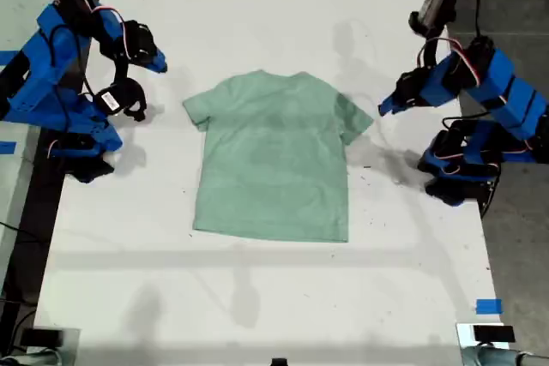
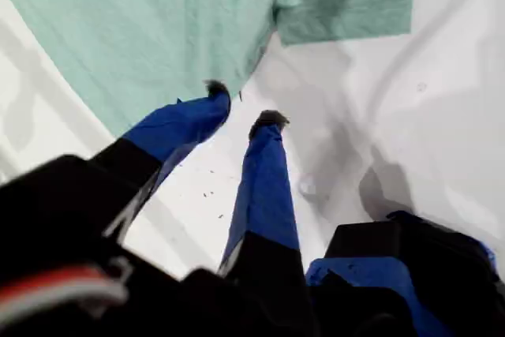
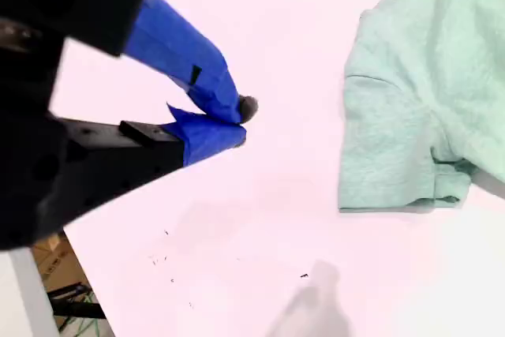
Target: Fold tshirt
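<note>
The tshirt (image 1: 273,158) is pale mint green and lies flat and spread out in the middle of the white table (image 1: 257,297), neck toward the far edge. My first gripper (image 1: 383,108) hangs at the exterior view's right, just beside that side's sleeve (image 1: 354,117). In the first wrist view my first gripper (image 2: 241,106) is open with nothing in it, its tips over bare table next to the tshirt (image 2: 158,29) where sleeve meets body. My second gripper (image 1: 159,64) is at the exterior view's left, apart from the sleeve (image 3: 387,147). My second gripper (image 3: 239,121) is shut and empty.
Both blue arm bases stand at the table's side edges, at the exterior view's left (image 1: 81,147) and right (image 1: 463,173). A blue tape mark (image 1: 488,306) sits near the front corner at the exterior view's right. Dark floor borders the table on both sides.
</note>
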Action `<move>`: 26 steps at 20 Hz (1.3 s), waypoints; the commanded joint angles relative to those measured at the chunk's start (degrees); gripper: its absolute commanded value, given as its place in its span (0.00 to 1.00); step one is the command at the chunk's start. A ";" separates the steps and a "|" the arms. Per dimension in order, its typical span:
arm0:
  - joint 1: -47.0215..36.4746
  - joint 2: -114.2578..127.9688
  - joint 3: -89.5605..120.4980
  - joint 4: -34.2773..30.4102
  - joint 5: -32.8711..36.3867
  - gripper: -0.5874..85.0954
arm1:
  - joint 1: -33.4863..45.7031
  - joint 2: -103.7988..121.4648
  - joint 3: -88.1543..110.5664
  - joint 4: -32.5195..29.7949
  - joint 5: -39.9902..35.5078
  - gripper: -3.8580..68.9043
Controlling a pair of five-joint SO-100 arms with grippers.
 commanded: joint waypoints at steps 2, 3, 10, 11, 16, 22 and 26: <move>-1.58 -3.78 -5.01 -0.26 2.02 0.01 | 5.54 -6.33 -8.61 -0.97 -12.66 0.43; -1.58 -4.57 -5.01 -0.62 2.29 0.03 | 6.77 -7.29 -7.65 -2.55 -15.91 0.47; 0.35 -8.61 -0.18 -5.63 2.99 0.32 | 11.34 -10.11 6.33 -18.63 -25.31 0.54; 0.88 -8.44 0.70 -6.94 3.25 0.32 | 11.87 -10.90 8.53 -21.09 -25.93 0.55; 1.49 -8.44 4.31 -9.76 3.52 0.31 | 16.61 -15.56 19.78 -31.99 -28.83 0.56; 1.67 -8.79 5.10 -10.46 3.34 0.30 | 18.63 -30.59 20.39 -39.81 -28.74 0.57; 2.11 -8.96 5.98 -10.72 3.16 0.30 | 19.07 -43.42 12.83 -37.71 -28.74 0.57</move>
